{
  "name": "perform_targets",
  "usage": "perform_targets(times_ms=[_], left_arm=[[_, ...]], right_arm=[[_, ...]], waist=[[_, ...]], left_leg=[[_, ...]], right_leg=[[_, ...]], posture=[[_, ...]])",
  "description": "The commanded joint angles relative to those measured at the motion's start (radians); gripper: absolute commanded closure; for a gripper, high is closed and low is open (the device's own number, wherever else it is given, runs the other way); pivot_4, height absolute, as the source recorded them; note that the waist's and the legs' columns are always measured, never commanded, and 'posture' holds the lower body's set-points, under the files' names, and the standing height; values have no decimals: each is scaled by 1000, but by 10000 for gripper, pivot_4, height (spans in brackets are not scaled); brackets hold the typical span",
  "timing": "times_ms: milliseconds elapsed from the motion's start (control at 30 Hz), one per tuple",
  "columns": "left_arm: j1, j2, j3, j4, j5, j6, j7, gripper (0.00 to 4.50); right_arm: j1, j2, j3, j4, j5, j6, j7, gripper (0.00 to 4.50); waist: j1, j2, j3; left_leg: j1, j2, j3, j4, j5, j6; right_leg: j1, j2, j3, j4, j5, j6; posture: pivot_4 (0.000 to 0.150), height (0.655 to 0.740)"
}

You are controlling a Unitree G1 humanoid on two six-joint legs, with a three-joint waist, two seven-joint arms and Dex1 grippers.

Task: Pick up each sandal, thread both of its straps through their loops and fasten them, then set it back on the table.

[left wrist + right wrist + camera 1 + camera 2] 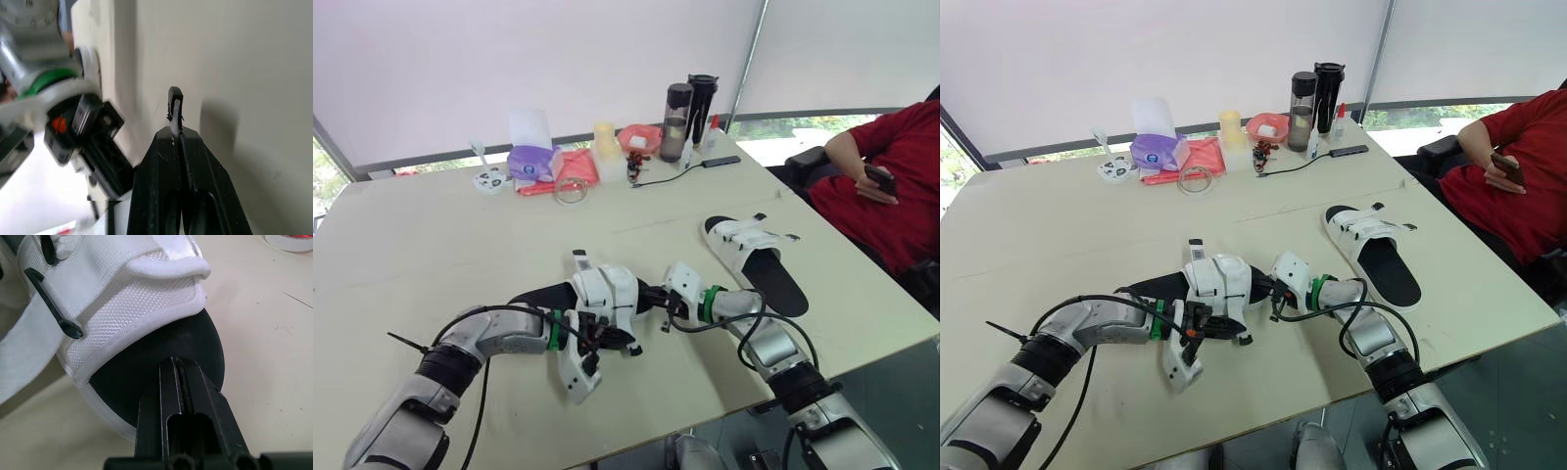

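Soft strap [174, 102] is pinched in the shut left gripper [178, 132]; right gripper [176, 362], closed and empty, sits at the sandal [146, 298] toe; I'd grip its stiffer sole

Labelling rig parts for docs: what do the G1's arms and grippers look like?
Left arm and right arm: silver-grey shells, black joints, green wrist rings, white wrist housings, looping black cables. Left gripper and right gripper: two flat black fingers each.

Left tool [1203, 325], right tool [1270, 293] at near sandal [1221, 282]; far sandal [1371, 250] rightward.
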Motion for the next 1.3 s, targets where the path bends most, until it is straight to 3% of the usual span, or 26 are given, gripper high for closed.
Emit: perform_targets(times_ms=[33,300,433,600,1067,1300], left_arm=[[-23,-21,50,-66,-277,19,31,44858],[24,0,12,-375,-788,415,-248,44858],[62,22,36,-496,-916,629,-355,44858],[61,-25,122,-561,-1134,1109,-349,44858],[-50,-126,374,-481,-1423,1884,-206,44858],[-113,-177,441,-418,-1470,2091,-110,44858]], right_arm=[[65,-19,65,189,-101,82,-10,45000],[57,-18,68,206,-104,70,-7,45000],[55,-18,70,211,-105,66,-6,45000],[57,-17,70,210,-104,67,-7,45000],[62,-19,67,210,-101,71,-9,45000],[61,-19,66,209,-101,72,-8,45000]], waist=[[3,-11,1],[4,-15,8],[2,-16,13],[1,-19,15],[-8,-27,20],[-21,-30,21]], left_leg=[[0,-1,3,1,0,0],[5,-5,4,1,1,2],[5,-5,3,1,1,2],[5,-5,3,2,1,2],[11,-6,0,2,-1,-1],[11,-9,-3,2,0,-1]], right_leg=[[-5,-2,0,6,0,0],[-13,-6,0,28,0,0],[-14,-6,0,28,0,0],[-13,-5,0,27,0,0],[-11,-5,0,25,0,0],[-8,-6,0,25,0,0]], posture=[[1500,7400],[1500,7400],[1500,7400],[1500,7400],[1500,7400],[1500,7400]])
